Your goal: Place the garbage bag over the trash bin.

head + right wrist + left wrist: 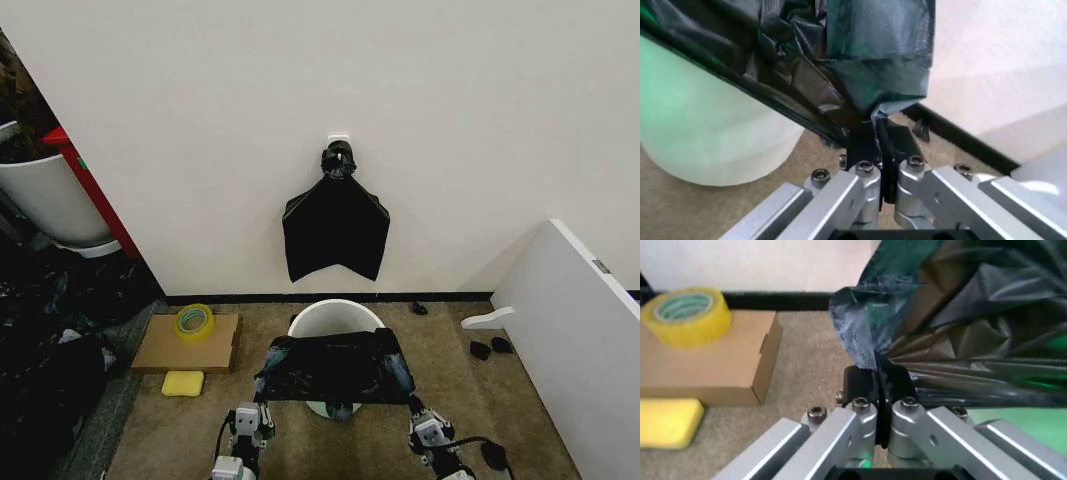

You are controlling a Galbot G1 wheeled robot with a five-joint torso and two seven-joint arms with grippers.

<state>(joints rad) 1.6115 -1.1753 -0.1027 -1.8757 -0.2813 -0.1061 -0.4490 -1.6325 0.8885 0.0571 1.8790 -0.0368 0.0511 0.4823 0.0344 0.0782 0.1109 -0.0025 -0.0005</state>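
A carpeted floor meets a pale wall, with open carpet between a white panel at the right and a cardboard box at the left, which carries a yellow tape roll. The black garbage bag is stretched flat over the near half of the cream trash bin, which stands close to the wall; the bin's far rim is uncovered. The left end effector and right end effector each pinch one side edge of the bag, fingers pressed together on the plastic.
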